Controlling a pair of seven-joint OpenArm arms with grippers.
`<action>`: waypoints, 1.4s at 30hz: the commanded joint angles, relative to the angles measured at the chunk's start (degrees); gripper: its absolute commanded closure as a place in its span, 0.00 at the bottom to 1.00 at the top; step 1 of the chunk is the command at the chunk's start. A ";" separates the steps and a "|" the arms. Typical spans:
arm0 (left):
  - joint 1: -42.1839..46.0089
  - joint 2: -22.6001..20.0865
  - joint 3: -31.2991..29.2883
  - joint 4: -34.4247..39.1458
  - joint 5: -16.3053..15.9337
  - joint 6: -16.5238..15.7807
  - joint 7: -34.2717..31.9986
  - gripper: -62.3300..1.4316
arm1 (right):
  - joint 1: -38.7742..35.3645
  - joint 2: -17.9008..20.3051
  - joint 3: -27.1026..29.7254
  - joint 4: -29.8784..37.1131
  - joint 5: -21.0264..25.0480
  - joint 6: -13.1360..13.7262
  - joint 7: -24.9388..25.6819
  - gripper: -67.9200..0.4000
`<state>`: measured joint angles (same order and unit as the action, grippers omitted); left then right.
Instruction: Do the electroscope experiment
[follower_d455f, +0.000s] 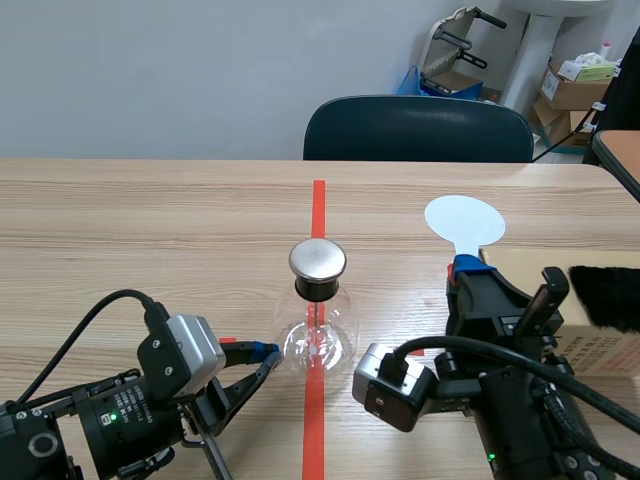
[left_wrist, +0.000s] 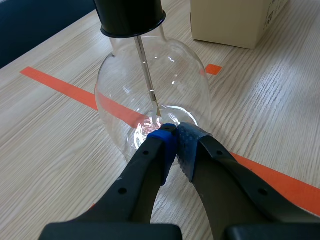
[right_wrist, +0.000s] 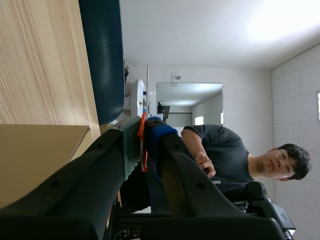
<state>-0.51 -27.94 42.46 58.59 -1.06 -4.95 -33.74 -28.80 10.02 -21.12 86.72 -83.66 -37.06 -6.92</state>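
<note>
The electroscope is a clear glass flask (follower_d455f: 318, 342) with a black stopper and a round metal cap (follower_d455f: 317, 260), standing on the red tape line at mid-table. In the left wrist view a thin rod (left_wrist: 146, 75) hangs inside the flask (left_wrist: 150, 95). My left gripper (follower_d455f: 262, 355) is shut, and its blue pads (left_wrist: 175, 132) rest against the flask's lower wall. My right gripper (follower_d455f: 467, 268) is shut on the handle of a white round paddle (follower_d455f: 465, 220), held flat to the right of the flask. The paddle (right_wrist: 148, 90) shows edge-on between the right gripper (right_wrist: 145, 127) fingers.
A cardboard box (follower_d455f: 600, 335) lies at the right with a black furry piece (follower_d455f: 605, 297) on it; the box (left_wrist: 235, 20) also stands beyond the flask. A dark blue chair (follower_d455f: 418, 128) is at the far edge. A person (right_wrist: 235, 155) is in the room beyond.
</note>
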 joint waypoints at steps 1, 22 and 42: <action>-0.31 0.46 -0.07 0.94 -0.11 -0.11 -1.18 0.93 | 0.07 0.44 0.15 0.59 -0.04 -0.63 0.26 0.97; 1.68 -8.15 -0.04 4.59 -4.94 -2.21 -2.91 0.48 | -9.42 -0.22 21.14 2.19 17.81 -7.80 31.78 0.97; 18.01 -29.68 -0.04 30.42 -12.92 -3.32 -7.23 0.35 | -4.17 -7.54 30.23 -8.94 11.50 -7.80 39.08 0.97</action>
<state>17.52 -57.93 42.46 88.44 -13.06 -8.54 -40.36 -33.21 2.17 8.58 76.66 -72.58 -41.52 32.25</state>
